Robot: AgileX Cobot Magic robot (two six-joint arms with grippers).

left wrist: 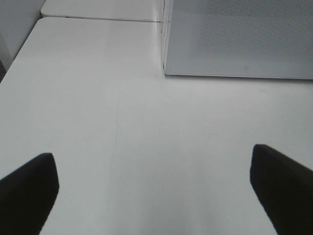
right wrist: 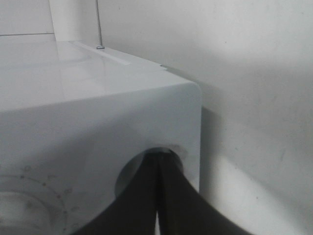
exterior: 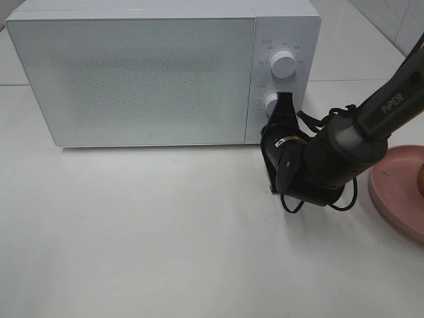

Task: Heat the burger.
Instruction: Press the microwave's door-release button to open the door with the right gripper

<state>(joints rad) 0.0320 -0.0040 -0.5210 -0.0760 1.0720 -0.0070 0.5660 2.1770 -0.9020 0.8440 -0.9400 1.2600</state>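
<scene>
Burger not clearly seen: a brown sliver (exterior: 421, 175) at the far right edge, over the pink plate (exterior: 397, 192), may be it. Likely light and soft, with layers prone to slide, so grip low across the bun sides. Heading and long axis: cannot tell. Right fingers (exterior: 285, 105) clenched together, holding nothing, at the microwave (exterior: 146, 73) lower knob (exterior: 269, 105). Left fingers (left wrist: 29, 186) spread, empty, over the worktop (left wrist: 146, 122).

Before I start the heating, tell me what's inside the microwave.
The microwave door is shut and its speckled white front hides the inside. Only the outside shows: the right pincer shut at the lower dial.
</scene>
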